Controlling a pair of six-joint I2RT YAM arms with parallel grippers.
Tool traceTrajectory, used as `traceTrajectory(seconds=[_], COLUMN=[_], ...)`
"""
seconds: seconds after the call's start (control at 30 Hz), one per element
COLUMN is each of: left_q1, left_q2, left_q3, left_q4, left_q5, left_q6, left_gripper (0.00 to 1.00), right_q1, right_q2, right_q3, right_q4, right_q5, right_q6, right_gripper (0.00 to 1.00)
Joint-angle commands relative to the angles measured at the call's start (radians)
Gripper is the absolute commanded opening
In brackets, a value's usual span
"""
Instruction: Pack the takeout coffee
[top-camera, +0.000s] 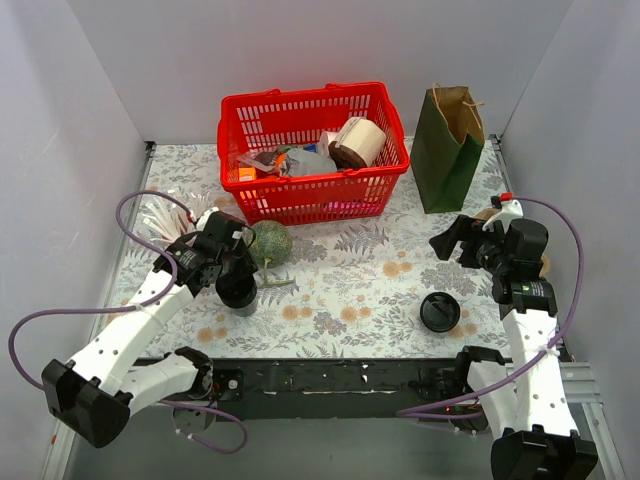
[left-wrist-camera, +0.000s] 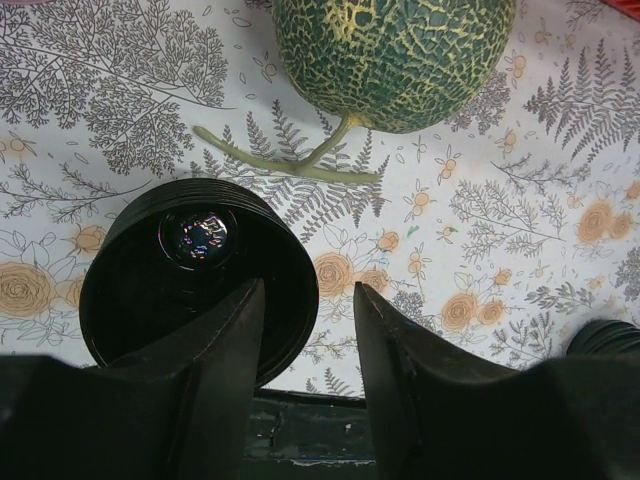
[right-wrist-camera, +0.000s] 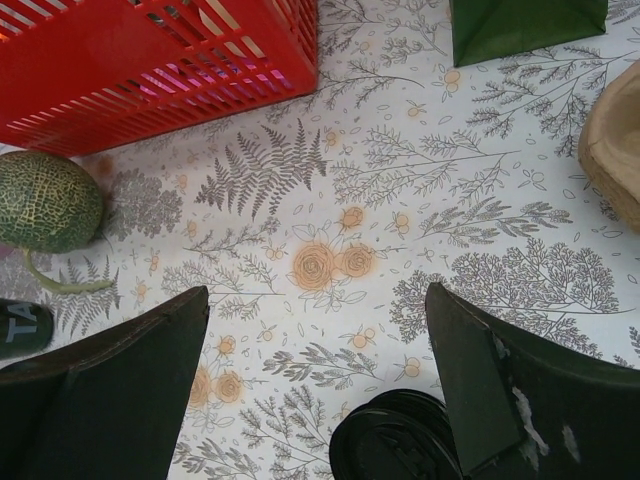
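The cup (left-wrist-camera: 140, 300) stands lidless at the near left beside the melon (left-wrist-camera: 395, 50), the left gripper (left-wrist-camera: 308, 290) half-closed astride its wall, bite uncertain, so it should squeeze gently without crushing, right gripper (right-wrist-camera: 315, 292) spread above the lid (right-wrist-camera: 395, 440)

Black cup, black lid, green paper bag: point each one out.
black cup (left-wrist-camera: 150, 285): left wrist view, its inner wall.
black lid (top-camera: 438, 311): top external view, centre of its top.
green paper bag (top-camera: 445, 165): top external view, its front face.
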Motion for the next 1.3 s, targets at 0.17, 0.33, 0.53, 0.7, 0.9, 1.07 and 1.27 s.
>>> traceTrajectory(seconds=[0.17,0.33,0.53,0.7,0.9,1.07,1.27], left_q1=[0.000,0.000,-0.002,-0.002,-0.002,0.000,-0.002], left_q2=[0.038,0.076,0.082,0.084,0.078,0.084,0.087], left_q3=[0.026,0.054,0.065,0.060,0.066,0.089,0.134], left_q4=[-0.005,-0.041,-0.043,-0.035,-0.038,-0.063,-0.113], left_q5=[-0.001,-0.025,-0.034,-0.019,-0.010,-0.013,-0.013], left_q6=[0.025,0.045,0.054,0.056,0.061,0.065,0.082], left_gripper=[0.37,0.32,0.27,0.22,0.11,0.00,0.00], right_q1=[0.000,0.000,0.000,0.000,0.000,0.000,0.001], right_q2=[0.002,0.006,0.005,0.003,0.006,0.006,0.011], right_q3=[-0.018,-0.021,-0.021,-0.023,-0.024,-0.026,-0.018], right_q4=[0.023,0.021,0.018,0.020,0.020,0.017,0.010], right_q5=[0.039,0.062,0.065,0.068,0.072,0.071,0.040], right_q6=[-0.028,-0.030,-0.030,-0.030,-0.030,-0.030,-0.036], right_gripper=[0.96,0.96,0.96,0.96,0.96,0.96,0.96])
